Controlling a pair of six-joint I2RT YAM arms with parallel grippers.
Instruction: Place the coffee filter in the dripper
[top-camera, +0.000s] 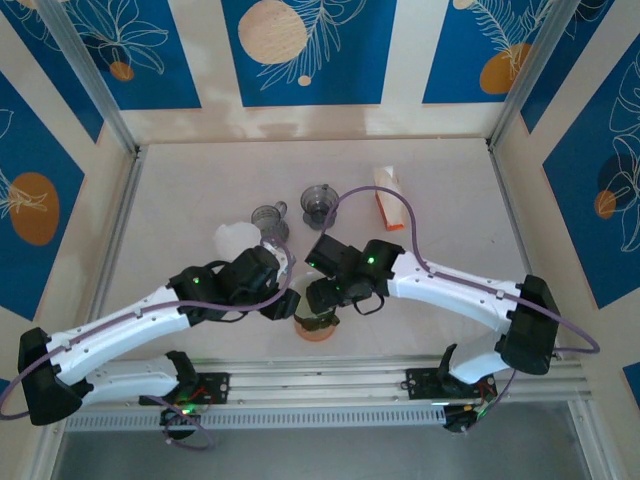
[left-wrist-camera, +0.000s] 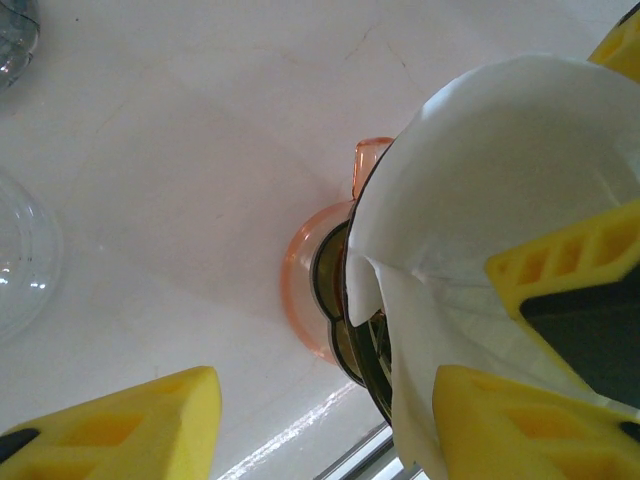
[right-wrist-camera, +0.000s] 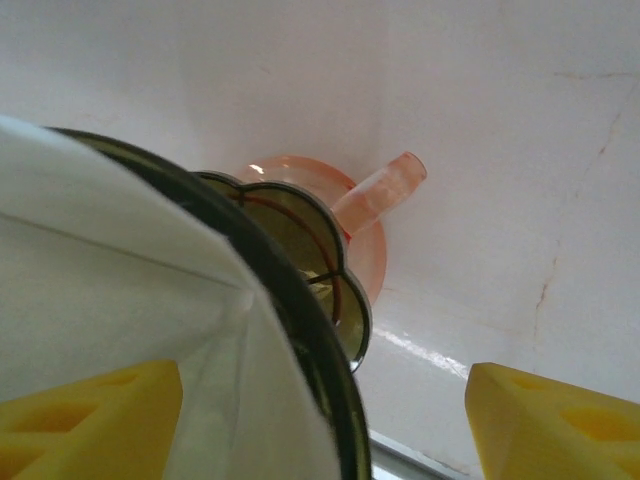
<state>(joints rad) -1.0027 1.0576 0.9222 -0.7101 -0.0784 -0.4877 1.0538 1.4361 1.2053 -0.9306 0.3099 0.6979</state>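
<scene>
Here, coffee filter (left-wrist-camera: 480, 170) mouth-up in upright dripper (right-wrist-camera: 322, 242), cone axis vertical, left jaws half-open, right jaws wide, neither gripping

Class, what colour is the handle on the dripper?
Translucent pinkish orange; the dripper handle shows best in the right wrist view.

Overhead, both wrists cover most of the dripper (top-camera: 318, 331); its orange base edge shows below them. From the left wrist, the coffee filter (left-wrist-camera: 480, 180) runs off the right and bottom edges and hides the dripper's bowl. The left claw (left-wrist-camera: 325, 430) and right claw (right-wrist-camera: 325, 425) have fingers cropped by the bottom edge. Whether either inner finger presses the filter cannot be determined.
</scene>
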